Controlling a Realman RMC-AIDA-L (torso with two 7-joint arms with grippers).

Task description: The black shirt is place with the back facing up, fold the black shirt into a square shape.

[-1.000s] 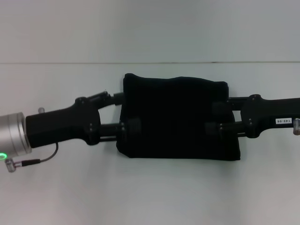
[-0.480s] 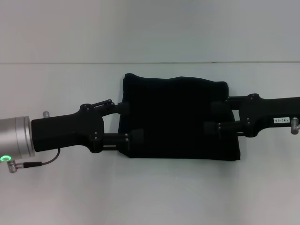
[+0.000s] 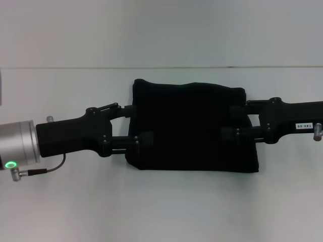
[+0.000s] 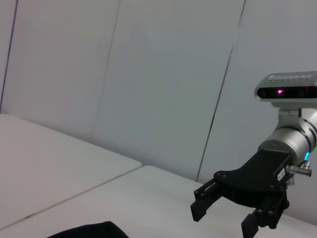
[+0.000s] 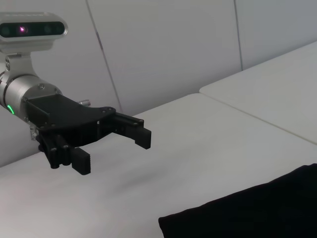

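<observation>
A black shirt [image 3: 192, 128], folded into a compact rectangle, lies flat at the centre of a white table [image 3: 161, 206]. The left gripper [image 3: 137, 125] hangs at the shirt's 9 o'clock edge and the right gripper [image 3: 231, 122] at its 3 o'clock edge, both above the cloth with fingers spread and holding nothing. A seam [image 4: 84, 186] runs across the tabletop where two white slabs meet. Behind the table stands a pale panelled wall [image 4: 163, 84] with thin vertical joints.
</observation>
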